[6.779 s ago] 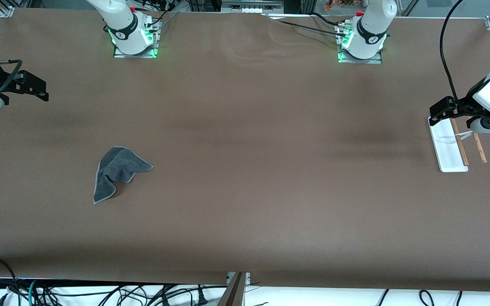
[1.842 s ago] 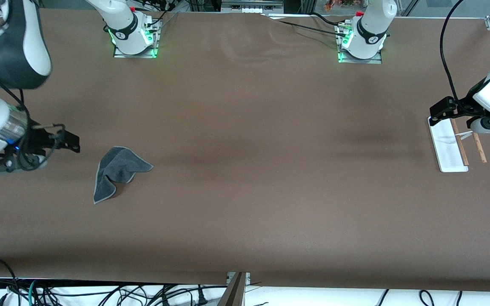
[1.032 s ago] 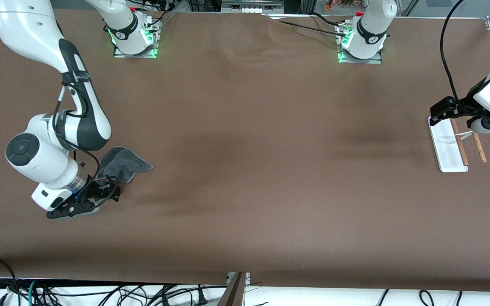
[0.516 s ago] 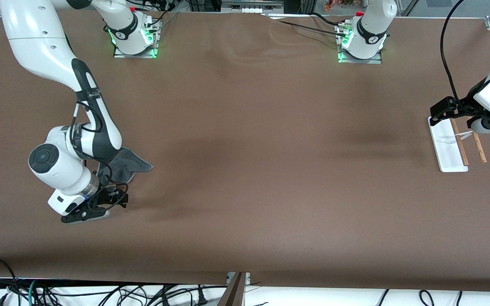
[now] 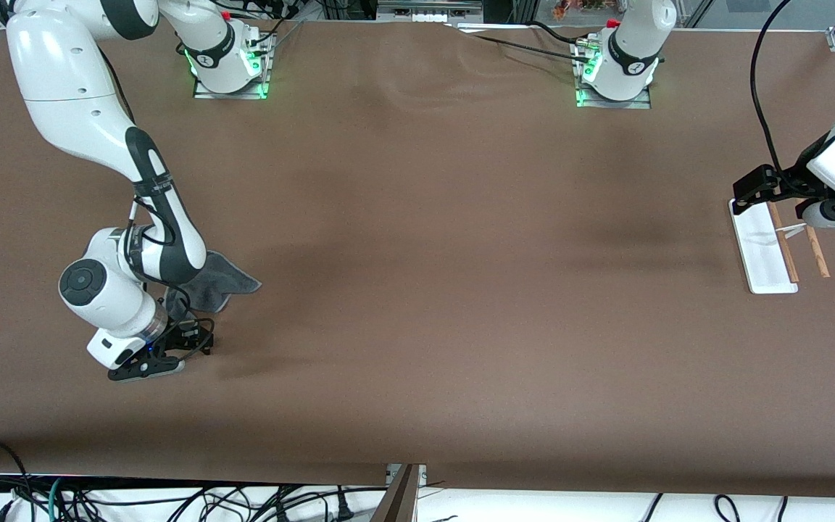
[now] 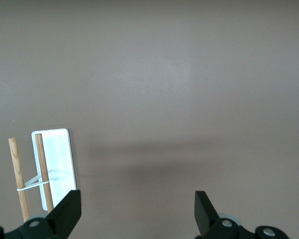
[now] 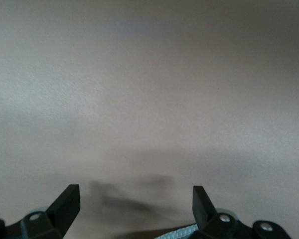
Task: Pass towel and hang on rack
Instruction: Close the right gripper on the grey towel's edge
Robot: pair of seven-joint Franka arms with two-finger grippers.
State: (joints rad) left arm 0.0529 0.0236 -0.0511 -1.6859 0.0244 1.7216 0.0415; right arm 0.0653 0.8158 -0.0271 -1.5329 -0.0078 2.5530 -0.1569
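Note:
The dark grey towel (image 5: 227,279) lies crumpled on the table toward the right arm's end, and the right arm's wrist hides much of it. My right gripper (image 5: 195,341) hangs low over the towel's part nearest the front camera. In the right wrist view this gripper (image 7: 134,205) is open, with only bare table between its fingers and the towel's pale stitched edge (image 7: 178,233) beside one finger. The rack (image 5: 764,254) stands at the left arm's end, with a white base and two wooden rods (image 5: 784,250). My left gripper (image 5: 778,198) waits open above the rack (image 6: 56,162).
The brown table cover (image 5: 446,290) spreads between the towel and the rack. Both arm bases (image 5: 229,69) stand along the edge farthest from the front camera. Cables (image 5: 171,500) hang under the edge nearest that camera.
The right arm has swung in from the table's end and come down over the towel, hiding much of it; in the last half second it shifted only slightly. The left arm has not moved.

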